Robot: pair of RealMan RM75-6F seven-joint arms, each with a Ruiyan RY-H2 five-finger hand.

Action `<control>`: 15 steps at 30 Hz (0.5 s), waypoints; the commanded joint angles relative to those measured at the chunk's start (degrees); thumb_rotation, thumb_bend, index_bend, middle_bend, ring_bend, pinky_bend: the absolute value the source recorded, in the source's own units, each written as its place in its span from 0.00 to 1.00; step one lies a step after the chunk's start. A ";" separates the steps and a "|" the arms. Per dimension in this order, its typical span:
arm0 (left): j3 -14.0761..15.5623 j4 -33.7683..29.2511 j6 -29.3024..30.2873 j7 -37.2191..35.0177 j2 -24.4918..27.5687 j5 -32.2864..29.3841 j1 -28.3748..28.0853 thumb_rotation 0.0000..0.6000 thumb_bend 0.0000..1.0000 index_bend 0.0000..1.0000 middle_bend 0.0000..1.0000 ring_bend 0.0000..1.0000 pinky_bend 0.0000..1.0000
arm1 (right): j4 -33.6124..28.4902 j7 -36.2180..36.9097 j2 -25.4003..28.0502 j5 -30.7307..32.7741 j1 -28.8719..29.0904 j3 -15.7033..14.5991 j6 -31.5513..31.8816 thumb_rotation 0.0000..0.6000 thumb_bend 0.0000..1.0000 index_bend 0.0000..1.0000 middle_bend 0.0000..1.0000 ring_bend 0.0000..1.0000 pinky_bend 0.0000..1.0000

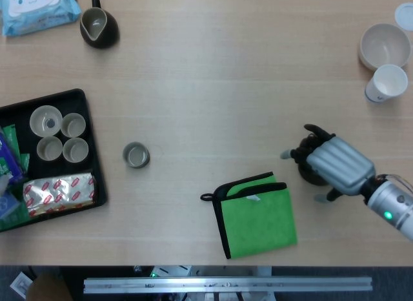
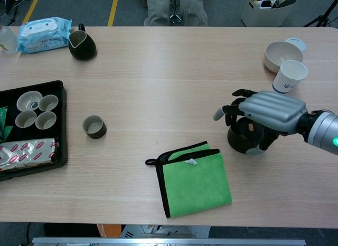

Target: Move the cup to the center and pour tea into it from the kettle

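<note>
on the pale wooden table (image 1: 213,88) we see our right hand (image 1: 335,164) gripping the dark kettle (image 2: 244,139) at right; the small cup (image 1: 135,155) sits left of center, beside the black tray (image 1: 90,146).

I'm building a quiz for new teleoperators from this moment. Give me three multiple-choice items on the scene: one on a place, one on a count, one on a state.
1. Where does the lone small cup stand?
A. On the bare table, right of the black tray
B. On the green cloth
C. Inside the white bowl

2. How many small cups sit in the black tray?
A. Two
B. Four
C. Six

3. What is the right robot hand doing?
A. Resting flat on the cloth
B. Lifting the paper cup
C. Curled over the dark vessel near the cloth

Answers: 1 A, the cup stands alone on the wood beside the tray. 2 B, four pale cups cluster in the tray's far end. 3 C, its fingers arch over that vessel; a firm grip cannot be confirmed.
</note>
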 commanded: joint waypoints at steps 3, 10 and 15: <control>0.04 -0.15 -0.14 0.24 -0.17 0.25 -0.14 1.00 0.28 0.05 0.03 0.02 0.02 | -0.01 1.08 1.53 -1.25 -1.15 -0.94 0.76 0.98 0.00 0.22 0.37 0.22 0.00; 0.11 -0.67 -0.25 0.53 -0.10 0.45 -0.25 1.00 0.28 0.05 0.03 0.02 0.02 | 0.69 2.39 1.23 -3.63 -1.73 -1.03 1.50 0.98 0.00 0.22 0.37 0.22 0.00; 0.17 -1.18 -0.15 0.46 0.22 0.65 -0.23 1.00 0.28 0.05 0.03 0.02 0.02 | 4.13 -0.18 -1.53 -6.08 -3.55 0.12 5.99 1.00 0.00 0.12 0.24 0.15 0.00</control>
